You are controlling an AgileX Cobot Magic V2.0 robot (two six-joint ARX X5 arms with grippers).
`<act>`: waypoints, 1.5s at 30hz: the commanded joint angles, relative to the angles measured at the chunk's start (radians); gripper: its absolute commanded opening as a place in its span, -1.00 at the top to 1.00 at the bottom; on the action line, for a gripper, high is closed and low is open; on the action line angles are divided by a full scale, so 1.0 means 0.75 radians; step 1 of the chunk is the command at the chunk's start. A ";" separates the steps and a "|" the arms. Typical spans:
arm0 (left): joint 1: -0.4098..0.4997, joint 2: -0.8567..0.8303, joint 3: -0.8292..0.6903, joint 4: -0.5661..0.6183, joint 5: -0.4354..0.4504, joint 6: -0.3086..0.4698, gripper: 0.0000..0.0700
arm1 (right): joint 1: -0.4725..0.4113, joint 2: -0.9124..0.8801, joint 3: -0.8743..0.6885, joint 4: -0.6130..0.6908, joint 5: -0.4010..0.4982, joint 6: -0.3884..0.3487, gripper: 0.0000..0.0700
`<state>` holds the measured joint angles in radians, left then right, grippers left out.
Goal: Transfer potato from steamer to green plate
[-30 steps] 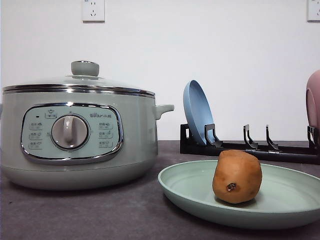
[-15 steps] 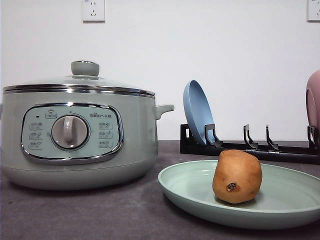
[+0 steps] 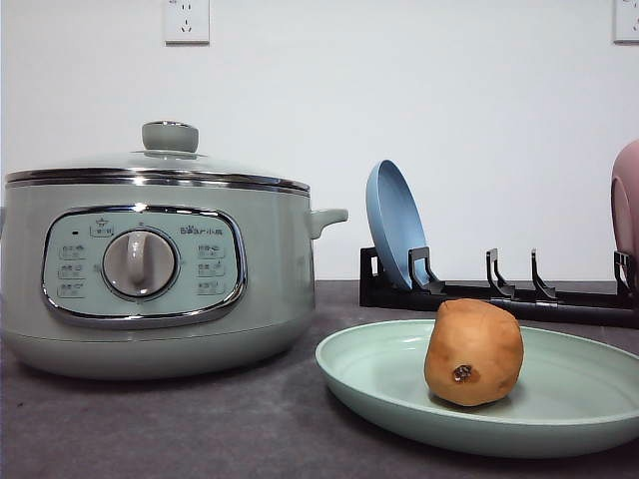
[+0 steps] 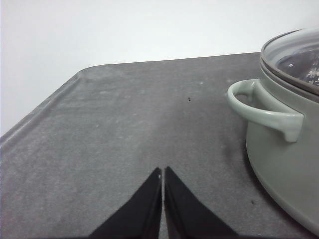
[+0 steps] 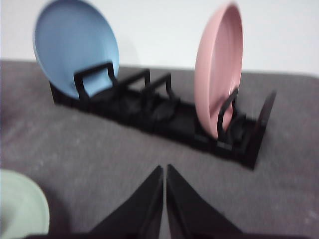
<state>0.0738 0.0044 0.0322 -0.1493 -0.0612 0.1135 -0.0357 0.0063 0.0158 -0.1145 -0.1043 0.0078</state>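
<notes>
Potato (image 3: pixel 473 352) sits upright on green plate (image 3: pixel 379 374), R of steamer (image 3: pixel 150 269), lid on. I see L gripper (image 4: pixel 163 172) pinched closed, empty, over table (image 4: pixel 124 124) beside steamer handle. R gripper (image 5: pixel 164 170) also closed, empty, facing rack (image 5: pixel 164 114).

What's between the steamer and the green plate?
Nothing: bare grey table between steamer and green plate, seen in the front view.

Right gripper (image 5: pixel 164 172) hung over the dark grey counter (image 5: pixel 99 154), black fingers (image 5: pixel 149 199) pressed together, empty. Beyond stood a black slotted dish rack (image 5: pixel 164 117) holding a round blue plate (image 5: pixel 75 47) and a round pink plate (image 5: pixel 219 69) upright. Pale green plate (image 5: pixel 20 209) rim near.
</notes>
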 commanded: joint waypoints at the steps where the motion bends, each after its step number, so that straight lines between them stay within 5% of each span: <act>1: 0.002 -0.002 -0.027 0.016 -0.004 -0.003 1.00 | 0.001 -0.004 -0.006 -0.031 0.002 0.024 1.00; 45: 0.002 -0.002 -0.027 0.017 -0.004 -0.003 1.00 | 0.001 -0.004 -0.005 0.108 0.002 0.024 1.00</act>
<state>0.0738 0.0044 0.0322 -0.1490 -0.0612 0.1135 -0.0357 0.0063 0.0162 -0.0437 -0.1043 0.0154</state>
